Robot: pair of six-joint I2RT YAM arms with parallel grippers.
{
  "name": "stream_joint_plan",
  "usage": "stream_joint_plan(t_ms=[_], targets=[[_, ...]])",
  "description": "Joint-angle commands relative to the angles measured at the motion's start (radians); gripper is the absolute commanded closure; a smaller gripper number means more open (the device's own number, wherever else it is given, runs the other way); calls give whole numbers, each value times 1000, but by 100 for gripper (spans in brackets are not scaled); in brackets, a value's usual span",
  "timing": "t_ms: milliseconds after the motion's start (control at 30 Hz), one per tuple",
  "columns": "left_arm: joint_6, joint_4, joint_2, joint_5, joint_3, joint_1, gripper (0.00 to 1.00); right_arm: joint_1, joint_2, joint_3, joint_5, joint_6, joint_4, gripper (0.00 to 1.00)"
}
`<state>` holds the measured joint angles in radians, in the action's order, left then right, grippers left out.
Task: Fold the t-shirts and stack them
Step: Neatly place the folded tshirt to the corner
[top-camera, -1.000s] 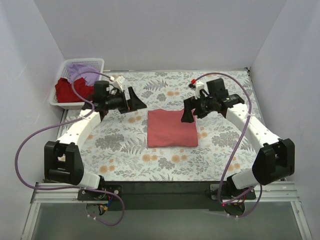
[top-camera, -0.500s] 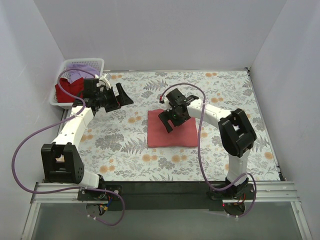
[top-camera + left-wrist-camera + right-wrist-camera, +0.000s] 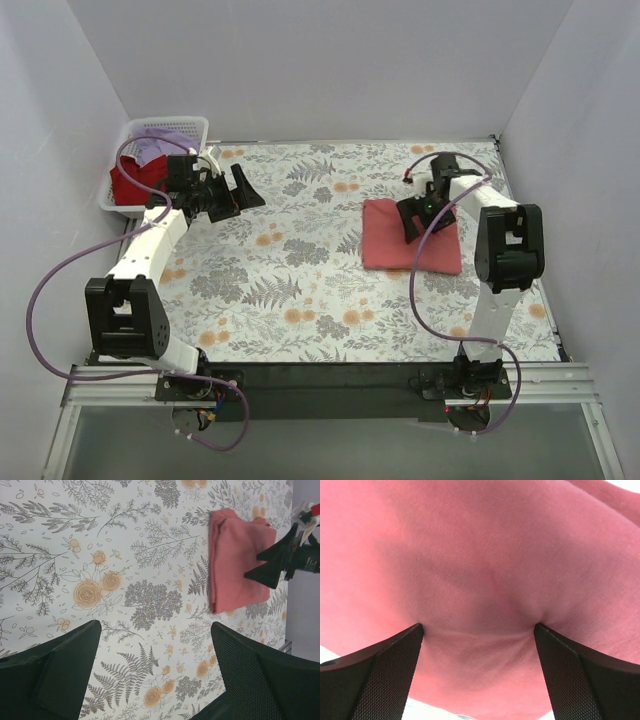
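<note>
The right claw stands spread wide, its two black fingertips pressed down into the folded coral-red cotton t-shirt without pinching any of it, so it grips nothing. That shirt lies as a neat rectangle on the right side of the tabletop, on the grey-and-orange floral cloth that covers it. Across the tabletop the left claw is also wide open and empty, hanging over bare floral cloth just beside the white lattice plastic basket in the far left corner. In that basket a crumpled darker red t-shirt and a lavender t-shirt sit in a heap, unfolded. To my eye one shirt of three is done and makes the base of the stack; two wait to be lifted out, folded and laid on top
</note>
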<state>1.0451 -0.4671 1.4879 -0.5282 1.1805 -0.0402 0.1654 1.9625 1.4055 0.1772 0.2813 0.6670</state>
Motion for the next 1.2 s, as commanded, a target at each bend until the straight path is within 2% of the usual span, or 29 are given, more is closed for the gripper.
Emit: stream_joint_plan(t_ms=[0, 100, 200, 367, 533, 600, 700, 833, 1000, 1167], targets=[[-34, 13, 14, -13, 28, 11, 8, -139, 91, 67, -64, 244, 65, 2], [-42, 13, 41, -18, 41, 13, 8, -237, 197, 208, -70, 359, 77, 2], [-45, 8, 61, -21, 56, 16, 8, -282, 289, 352, -76, 462, 104, 2], [-46, -2, 69, -24, 64, 17, 8, -299, 391, 533, -102, 473, 166, 2], [-45, -4, 43, -30, 71, 17, 8, -297, 334, 644, -59, 417, 187, 2], [-45, -4, 28, -32, 71, 17, 8, -297, 254, 644, -30, 368, 207, 1], [-34, -4, 5, -38, 67, 17, 8, -293, 124, 555, -1, 317, 220, 1], [-13, 5, -9, -64, 59, 17, 8, -271, 4, 422, -48, 265, 241, 2], [-3, 12, -49, -62, 44, 17, 8, -248, -103, 161, -35, 187, 227, 2], [0, 13, -74, -64, 27, 17, 8, -221, -204, -60, -65, 73, 74, 2]])
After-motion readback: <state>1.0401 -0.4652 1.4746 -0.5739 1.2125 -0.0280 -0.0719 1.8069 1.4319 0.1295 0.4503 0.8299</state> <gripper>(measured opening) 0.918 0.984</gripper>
